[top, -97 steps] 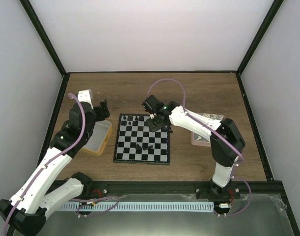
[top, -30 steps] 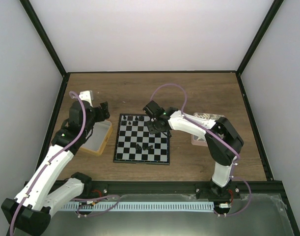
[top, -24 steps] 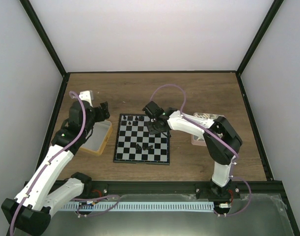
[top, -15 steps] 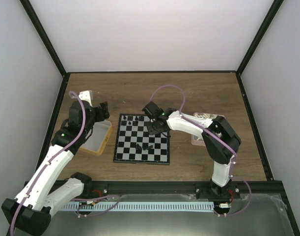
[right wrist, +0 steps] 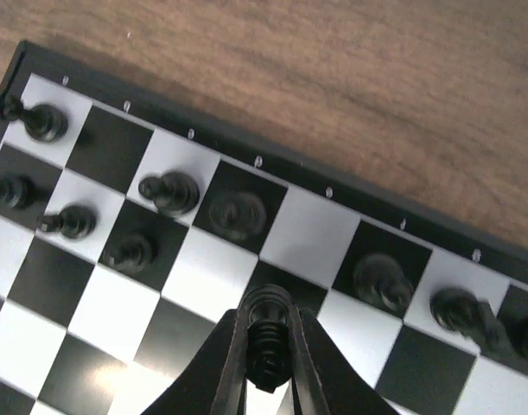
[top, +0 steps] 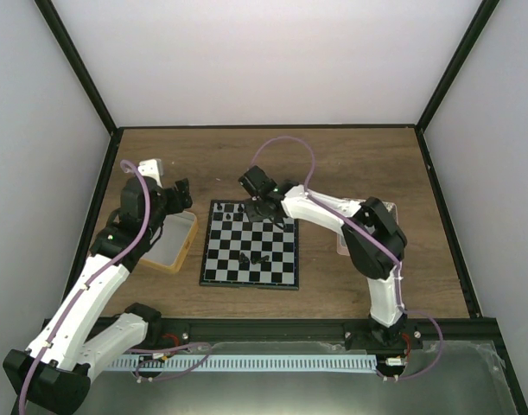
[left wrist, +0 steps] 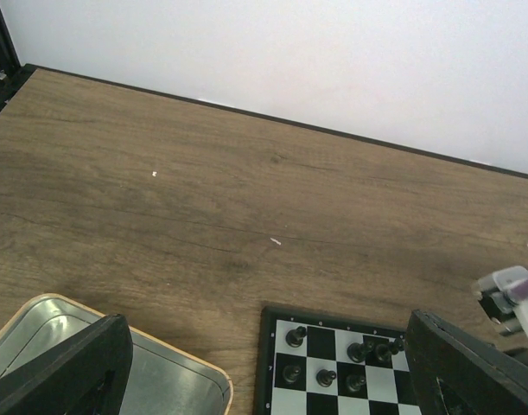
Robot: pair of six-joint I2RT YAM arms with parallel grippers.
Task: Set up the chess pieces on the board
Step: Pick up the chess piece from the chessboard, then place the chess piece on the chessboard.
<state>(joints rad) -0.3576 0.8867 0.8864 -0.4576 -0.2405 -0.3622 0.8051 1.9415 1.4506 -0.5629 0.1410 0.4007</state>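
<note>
In the right wrist view, the right gripper (right wrist: pixel 268 335) has its two fingers (right wrist: pixel 232 359) pressed tight against a black chess piece (right wrist: pixel 267 309), upright between them above a dark square in the second row from the board's (right wrist: pixel 308 239) far edge. Beyond it, other chess pieces (right wrist: pixel 169 192) stand on the two far rows, then bare wooden table (right wrist: pixel 350 78). The overhead view hides that grip under the right gripper (top: pixel 262 207), but shows a few pieces (top: pixel 251 258) lying mid-board, nearer the arms. The left gripper (left wrist: pixel 265 346) hangs with fingers (left wrist: pixel 60 367) spread wide and empty over the yellow-rimmed tray (left wrist: pixel 164 380) just beside the board's (left wrist: pixel 265 367) left far corner.
</note>
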